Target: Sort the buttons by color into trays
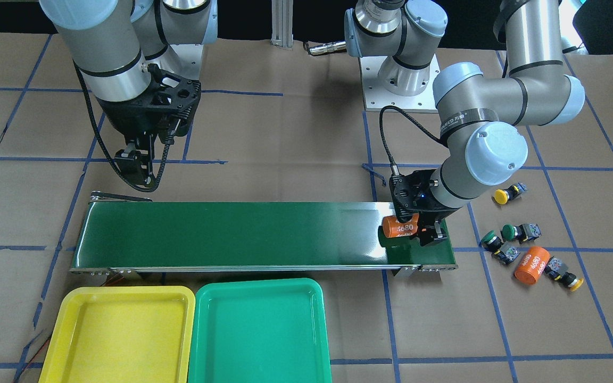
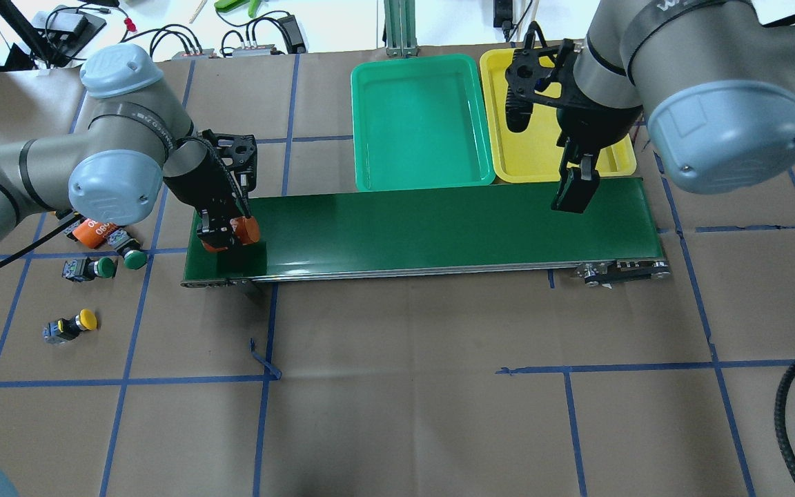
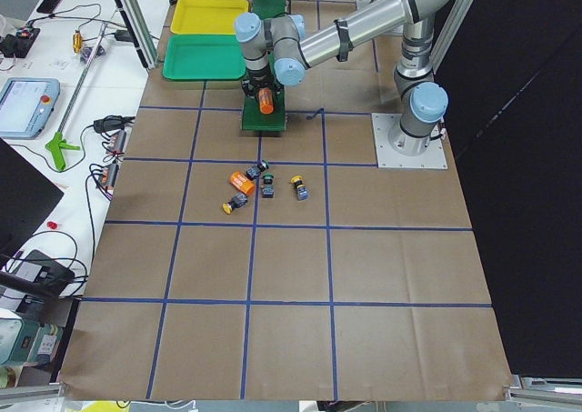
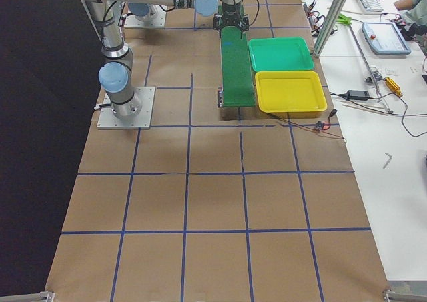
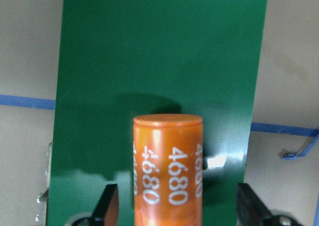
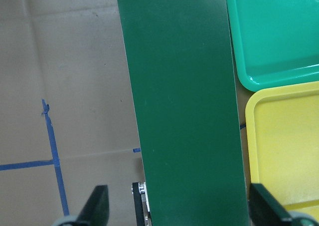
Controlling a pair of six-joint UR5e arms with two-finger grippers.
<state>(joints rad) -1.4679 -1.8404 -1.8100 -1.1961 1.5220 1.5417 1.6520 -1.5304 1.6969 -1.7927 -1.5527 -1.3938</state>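
Left gripper [image 1: 428, 234]: spread wide around orange 4680 cylinder [image 1: 399, 226] lying on conveyor belt [image 1: 242, 234], no squeeze visible. Right gripper [image 1: 137, 165]: wide open, empty, over belt's far end. All four buttons [image 1: 519, 232] loose on paper just past left gripper, off belt end. None in yellow tray [image 1: 125, 291] or green tray [image 1: 258, 282], both near right gripper. Probably light, rigid, prone to rolling on round caps. Best pinched across flat black body, not cap.

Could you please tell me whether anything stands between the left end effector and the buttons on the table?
Yes. An orange cylinder lies on the conveyor belt inside the open left end effector, filling the space where a button would go. On the table, a second orange cylinder lies close among the buttons.
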